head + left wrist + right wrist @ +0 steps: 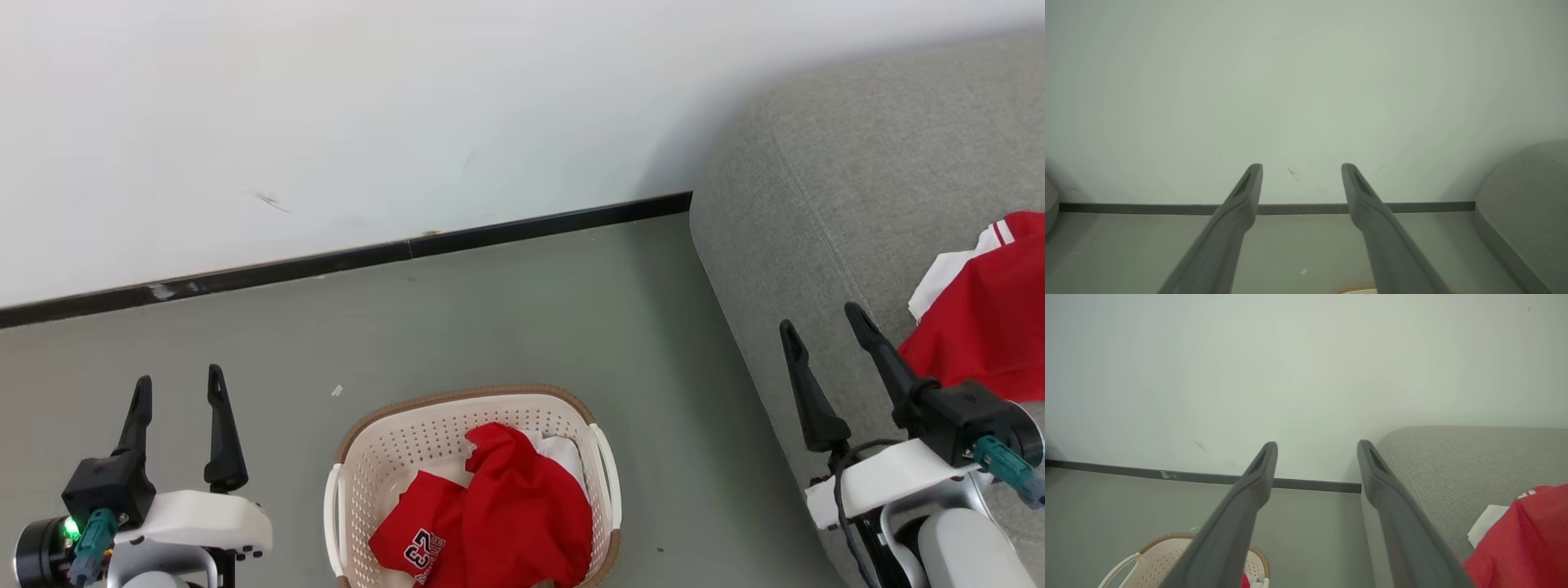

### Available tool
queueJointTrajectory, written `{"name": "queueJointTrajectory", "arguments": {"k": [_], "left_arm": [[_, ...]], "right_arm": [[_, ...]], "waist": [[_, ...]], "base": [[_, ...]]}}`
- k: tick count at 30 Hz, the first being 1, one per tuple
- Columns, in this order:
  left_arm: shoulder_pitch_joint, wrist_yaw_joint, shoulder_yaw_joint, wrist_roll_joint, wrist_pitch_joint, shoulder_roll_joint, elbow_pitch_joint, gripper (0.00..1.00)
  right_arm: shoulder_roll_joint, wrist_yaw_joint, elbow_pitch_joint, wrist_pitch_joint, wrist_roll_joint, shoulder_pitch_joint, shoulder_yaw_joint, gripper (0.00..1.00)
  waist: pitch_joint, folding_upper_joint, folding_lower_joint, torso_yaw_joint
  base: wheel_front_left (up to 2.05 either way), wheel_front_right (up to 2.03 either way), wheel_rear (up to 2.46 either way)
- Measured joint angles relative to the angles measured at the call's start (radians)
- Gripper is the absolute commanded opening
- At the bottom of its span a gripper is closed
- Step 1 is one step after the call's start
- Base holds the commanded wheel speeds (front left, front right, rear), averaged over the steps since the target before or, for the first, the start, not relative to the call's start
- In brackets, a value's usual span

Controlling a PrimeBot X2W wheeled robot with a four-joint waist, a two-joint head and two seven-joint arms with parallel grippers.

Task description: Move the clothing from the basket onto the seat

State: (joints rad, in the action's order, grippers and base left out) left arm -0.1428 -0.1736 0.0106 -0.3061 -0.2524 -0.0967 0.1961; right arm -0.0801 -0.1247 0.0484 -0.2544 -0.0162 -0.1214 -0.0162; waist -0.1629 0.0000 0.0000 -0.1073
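Clothing (506, 510) in basket (384, 457) sits btwn grippers: right of left gripper (180, 376), left of & back from right gripper (820, 317). Both wide, empty. Left looks nearer; seat (857, 163) by right.

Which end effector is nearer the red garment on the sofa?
Right. The right end effector is just beside the garment, over the sofa edge; the left end effector is across the floor, past the basket.

Before me, a red shirt (445, 523) in the laundry basket (384, 445) bears a dark, white-edged number (419, 545), apparently 23, turned sideways; small lettering (438, 542) beside it is illegible.
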Motion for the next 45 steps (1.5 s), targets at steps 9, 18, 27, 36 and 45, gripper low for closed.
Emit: {"name": "queueJointTrajectory", "arguments": {"k": [9,18,27,36,45], "left_arm": [[0.062,0.005,0.022,0.0,0.0,0.004,-0.006,1.0],[0.113,0.01,0.028,-0.001,0.0,0.009,-0.015,1.0],[0.152,0.009,0.03,-0.005,0.0,0.012,-0.021,1.0],[0.183,0.009,0.031,-0.009,0.002,0.01,-0.034,1.0],[0.193,0.009,0.034,-0.008,0.014,0.007,-0.055,1.0]], "right_arm": [[0.006,0.0,0.007,0.008,-0.002,0.058,-0.002,1.0],[0.011,0.0,0.007,0.018,-0.008,0.101,-0.023,1.0],[0.013,0.0,-0.004,0.035,-0.017,0.136,-0.036,1.0],[0.013,0.0,-0.025,0.052,-0.017,0.166,-0.046,1.0],[0.014,0.0,-0.052,0.061,-0.019,0.179,-0.05,1.0]], "waist": [[0.076,0.0,0.0,0.013],[0.137,0.0,0.0,0.02],[0.181,0.0,0.0,0.028],[0.206,0.0,0.0,0.035],[0.199,0.0001,0.0,0.035]], "base": [[0.0,0.0,0.0],[0.0,0.0,0.0],[0.0,0.0,0.0],[0.0,0.0,0.0],[0.0,0.0,0.0]]}}
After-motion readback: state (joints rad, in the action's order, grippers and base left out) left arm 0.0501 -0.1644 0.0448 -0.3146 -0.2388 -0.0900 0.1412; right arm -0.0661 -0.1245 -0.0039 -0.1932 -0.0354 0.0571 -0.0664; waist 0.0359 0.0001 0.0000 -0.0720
